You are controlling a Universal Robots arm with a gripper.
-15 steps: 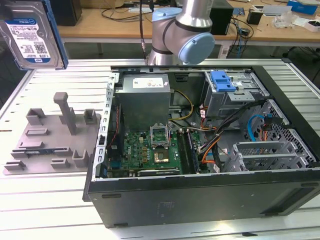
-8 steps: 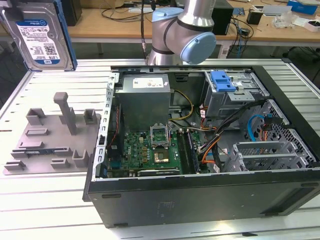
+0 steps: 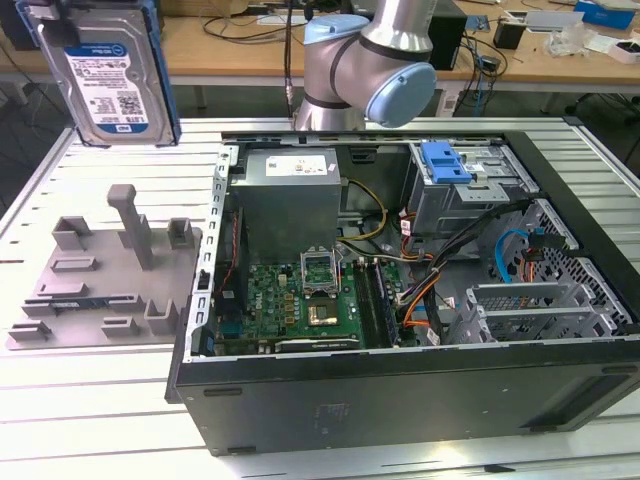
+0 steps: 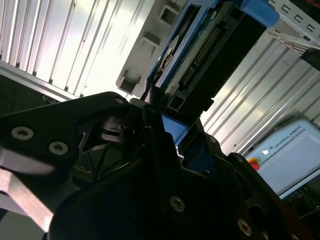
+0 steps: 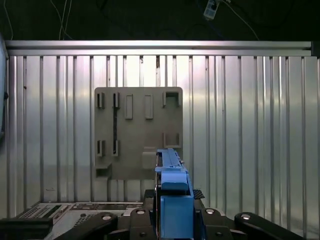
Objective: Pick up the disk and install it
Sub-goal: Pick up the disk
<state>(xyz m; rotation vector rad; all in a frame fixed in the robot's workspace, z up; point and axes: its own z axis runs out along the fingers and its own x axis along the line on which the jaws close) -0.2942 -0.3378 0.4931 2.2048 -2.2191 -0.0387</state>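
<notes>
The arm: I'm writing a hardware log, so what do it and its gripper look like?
The arm is silver-grey tubing with rounded light-blue joint caps. The gripper is black, built of angular linkage plates fastened with silver screws.

the disk (image 3: 108, 75) and the arm (image 3: 365, 60) are cut off by the exterior view's top edge.

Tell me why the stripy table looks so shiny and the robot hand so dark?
In the second wrist view, glare washes the ribbed table nearly white, and the gripper holding the disk looks like a black shadow. In the first wrist view, the table gleams around the grey tray. In the exterior view, light is softer and the computer case shows plainly.
</notes>
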